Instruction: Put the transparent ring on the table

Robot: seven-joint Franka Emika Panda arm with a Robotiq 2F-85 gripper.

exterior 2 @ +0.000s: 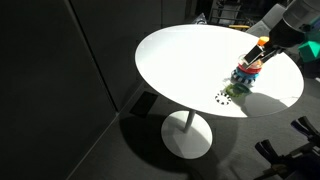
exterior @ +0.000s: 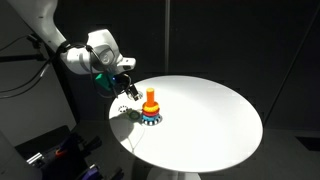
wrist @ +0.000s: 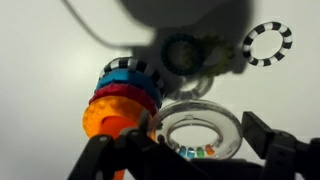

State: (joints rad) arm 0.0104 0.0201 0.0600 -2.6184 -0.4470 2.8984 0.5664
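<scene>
While I am working from the wrist view, the end effector is, as far as I can judge, gripping the transparent ring. Its two dark fingers are bracketing the clear rim from either side, though blur is stopping me from confirming full contact. The ring is sitting just beside the stacked cone, off its peg, and it is showing large and soft in the picture. I am reading that as carried above the desk rather than lying on it. I am therefore judging the step in hand to be the carry, with the placing not yet done. The next move is calling for a short move over the cone's peg, then a clean opening of the fingers. Beyond the cone, a black-and-white striped ring is lying flat, and a green ring is resting close to the cone's base. I am planning to keep the set-down spot apart from both, and to release over the peg so the ring is not rolling off. As for containers, nothing bowl-like or box-like is showing. The nearest things to one are the hollow transparent ring itself, which is holding a few small coloured beads in its lower part, and the cone, which is carrying blue, red and orange rings.
</scene>
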